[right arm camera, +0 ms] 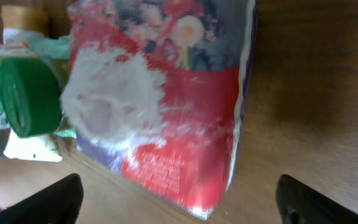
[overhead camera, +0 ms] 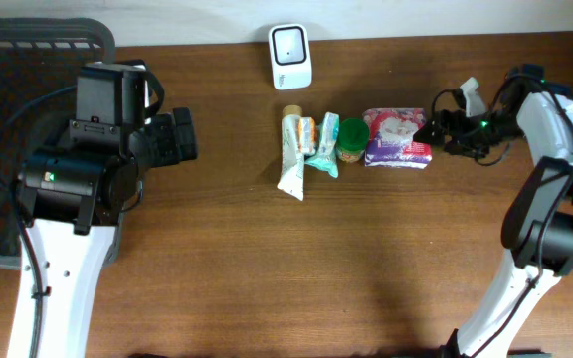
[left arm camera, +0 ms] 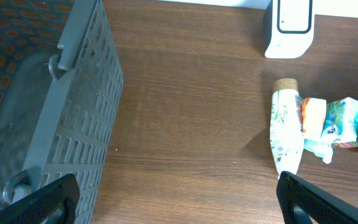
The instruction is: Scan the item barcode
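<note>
Packet (overhead camera: 398,137), red and purple with a flower print, lies flat on the wooden table (overhead camera: 267,278), straight ahead of the right claw (overhead camera: 434,131) and very close. In the right wrist view the packet (right arm camera: 160,112) fills the space ahead of the right claw (right arm camera: 179,202). Jaws spread wide, one tip at each lower corner, nothing pinched; contact with the packet cannot be told.

Green-lidded jar (overhead camera: 352,139) sits just beyond the packet from that claw, touching it or nearly. Past the jar come a teal sachet (overhead camera: 326,144), an orange sachet (overhead camera: 308,132) and a white tube (overhead camera: 291,154), side by side in a row.

White scanner (overhead camera: 290,56) stands at the table's back edge, well off from the right claw and beyond the row.

Left claw (overhead camera: 179,137) is spread wide too, holding nothing, over bare table. In its wrist view the tube (left arm camera: 286,130) lies ahead to its right, the scanner (left arm camera: 289,28) farther ahead, and the grey basket (left arm camera: 73,124) close on its left.
</note>
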Robot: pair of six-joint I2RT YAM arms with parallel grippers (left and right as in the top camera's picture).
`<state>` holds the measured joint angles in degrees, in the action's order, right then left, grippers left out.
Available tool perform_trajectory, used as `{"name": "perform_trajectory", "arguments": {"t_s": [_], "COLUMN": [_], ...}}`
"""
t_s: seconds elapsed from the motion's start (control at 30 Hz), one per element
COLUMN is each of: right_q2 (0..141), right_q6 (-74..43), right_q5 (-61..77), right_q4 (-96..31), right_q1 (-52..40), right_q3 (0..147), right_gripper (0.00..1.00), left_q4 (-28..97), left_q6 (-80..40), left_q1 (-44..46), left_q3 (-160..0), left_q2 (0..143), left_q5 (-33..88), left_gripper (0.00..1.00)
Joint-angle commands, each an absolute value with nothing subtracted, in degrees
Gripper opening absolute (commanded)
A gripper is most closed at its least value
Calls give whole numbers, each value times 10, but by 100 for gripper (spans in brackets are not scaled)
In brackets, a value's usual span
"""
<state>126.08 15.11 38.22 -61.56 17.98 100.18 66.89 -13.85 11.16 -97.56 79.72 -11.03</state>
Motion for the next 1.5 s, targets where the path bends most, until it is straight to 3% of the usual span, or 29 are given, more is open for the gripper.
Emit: {"name": "perform_trajectory", "arguments": {"t_s": [0.0, 0.07, 0.13, 0.33, 0.47, 0.63, 0.77, 0.87, 1.03, 1.13, 1.37, 1.47], "right_q2": [1306, 1322, 1338, 1342, 1324, 1254, 1171, 1114, 1036, 1026, 1027, 1027], "right_q6": [159, 159, 159, 182, 188, 303, 301, 209, -78, -181, -230, -230], "right_q5": [447, 449, 449, 461, 485, 489, 465, 368, 21, -122, -189, -189], "right_q4": [-609, -607, -608, -644, -688, -758, -779, -776, -793, -825, -771, -708], "right_q1": [181, 179, 177, 160, 161, 182, 195, 194, 179, 170, 126, 93], "right_q3": [1011, 1011, 1009, 1003, 1004, 1004, 1004, 1004, 1004, 1003, 906, 834], "right_gripper": [82, 79, 63, 41, 16, 20, 17, 13, 11, 12, 13, 29], "left_q4": [670, 670, 670, 670, 670, 670, 670, 670, 670, 670, 670, 670], "left_q6": [-130, -130, -130, -130, -130, -130, -130, -130, -130, -130, -130, -130], "left_q1": [110, 110, 110, 110, 110, 110, 110, 110, 110, 110, 110, 110], "left_q3": [-974, -974, -974, -974, -974, -974, -974, -974, -974, -974, -974, -974], "left_q2": [797, 797, 797, 797, 797, 797, 797, 797, 797, 797, 797, 797], "left_q5": [-118, -118, -118, -118, -118, -118, -118, -118, -118, -118, -118, -118], "left_gripper": [99, 99, 99, 99, 99, 99, 99, 99, 99, 99, 99, 99]}}
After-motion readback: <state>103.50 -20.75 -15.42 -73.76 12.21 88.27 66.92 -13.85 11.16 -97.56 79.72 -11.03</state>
